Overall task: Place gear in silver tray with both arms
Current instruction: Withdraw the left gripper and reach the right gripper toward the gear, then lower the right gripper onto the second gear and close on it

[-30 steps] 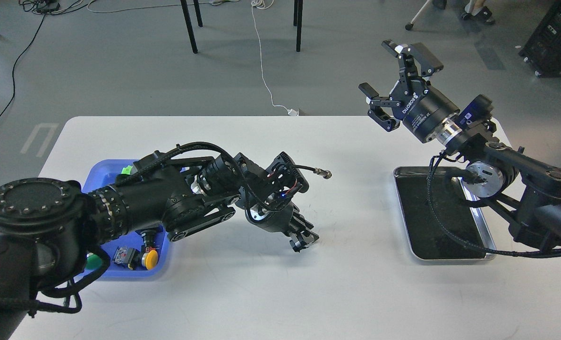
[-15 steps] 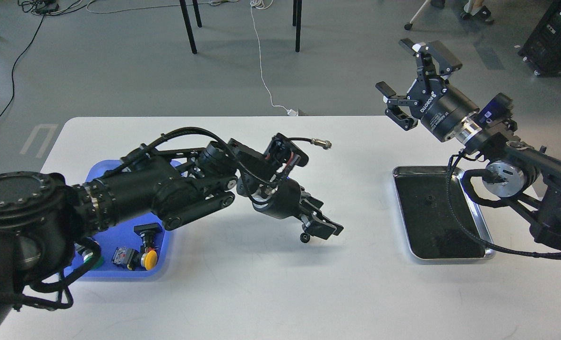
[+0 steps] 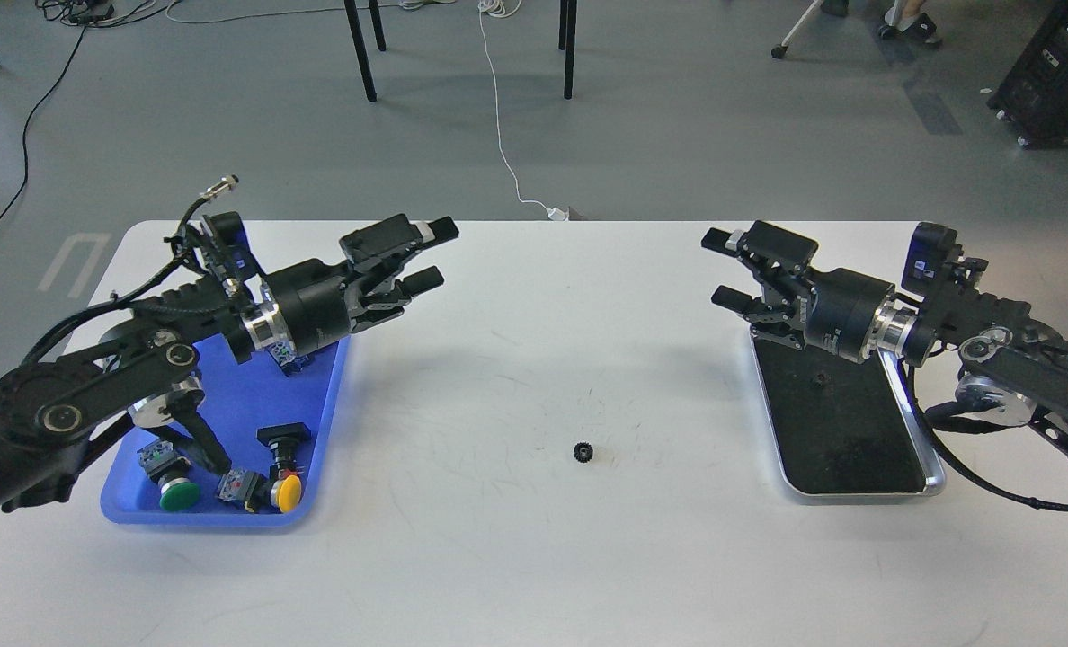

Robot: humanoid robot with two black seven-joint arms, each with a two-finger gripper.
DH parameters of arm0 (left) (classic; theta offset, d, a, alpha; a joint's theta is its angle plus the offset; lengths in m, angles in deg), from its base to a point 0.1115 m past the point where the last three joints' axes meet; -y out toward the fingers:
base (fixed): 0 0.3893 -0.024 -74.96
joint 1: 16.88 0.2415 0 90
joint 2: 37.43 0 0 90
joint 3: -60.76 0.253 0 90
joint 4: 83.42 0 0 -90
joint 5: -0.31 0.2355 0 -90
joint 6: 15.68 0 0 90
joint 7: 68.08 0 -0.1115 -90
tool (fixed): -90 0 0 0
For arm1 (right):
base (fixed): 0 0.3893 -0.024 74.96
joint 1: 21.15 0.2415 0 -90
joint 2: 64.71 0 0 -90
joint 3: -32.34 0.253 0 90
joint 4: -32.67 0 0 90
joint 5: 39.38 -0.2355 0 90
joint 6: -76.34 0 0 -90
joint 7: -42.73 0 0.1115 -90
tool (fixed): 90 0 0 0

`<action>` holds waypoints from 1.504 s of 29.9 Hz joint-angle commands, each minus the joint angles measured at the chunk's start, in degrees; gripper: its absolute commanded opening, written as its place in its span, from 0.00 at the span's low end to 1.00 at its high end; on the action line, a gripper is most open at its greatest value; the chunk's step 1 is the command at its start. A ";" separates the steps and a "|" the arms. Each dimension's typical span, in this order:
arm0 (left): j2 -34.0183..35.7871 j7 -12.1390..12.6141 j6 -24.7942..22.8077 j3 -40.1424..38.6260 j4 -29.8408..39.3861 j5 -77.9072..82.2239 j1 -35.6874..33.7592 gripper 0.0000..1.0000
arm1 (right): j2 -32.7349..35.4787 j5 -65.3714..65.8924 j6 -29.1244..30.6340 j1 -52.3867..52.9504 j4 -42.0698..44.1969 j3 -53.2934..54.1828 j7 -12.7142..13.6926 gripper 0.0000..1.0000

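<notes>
Left gripper [image 3: 422, 256] has withdrawn, jaws apart and empty, leaving the gear [image 3: 582, 451] on the table [image 3: 534, 557] mid-way; right gripper [image 3: 732, 268], also spread, must carry it to the tray [image 3: 934, 476].

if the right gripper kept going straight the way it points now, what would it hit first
Probably nothing nearby: the right gripper points left across the bare table, roughly toward the left gripper. The gear lies well off that line. Height above the table is unclear.
</notes>
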 commanded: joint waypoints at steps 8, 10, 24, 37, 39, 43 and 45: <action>-1.97 2.76 6.68 -24.37 4.96 -3.34 17.85 0.98 | -9.76 21.79 -0.11 20.87 0.03 -23.23 0.00 0.98; -1.97 3.38 6.76 -25.33 4.96 -5.37 18.29 0.98 | -13.28 23.90 -0.11 24.74 0.21 -27.81 0.00 0.98; -2.32 4.00 7.47 -26.57 5.05 -6.43 18.30 0.98 | -28.67 36.74 -7.83 28.28 5.22 -40.74 0.00 0.98; -2.50 4.00 7.64 -26.57 5.14 -6.43 18.30 0.98 | -30.34 40.09 -12.94 26.87 5.05 -44.26 0.00 0.92; -2.50 4.09 7.64 -26.39 5.14 -6.43 18.30 0.98 | -30.43 40.09 -12.94 26.78 5.04 -44.87 0.00 0.90; -2.41 4.35 7.55 -26.39 5.14 -6.43 18.30 0.98 | -30.43 40.17 -13.12 26.78 5.04 -45.49 0.00 0.85; -2.41 4.35 7.55 -26.39 5.14 -6.43 18.30 0.98 | -30.34 40.17 -13.12 26.78 5.04 -45.49 0.00 0.75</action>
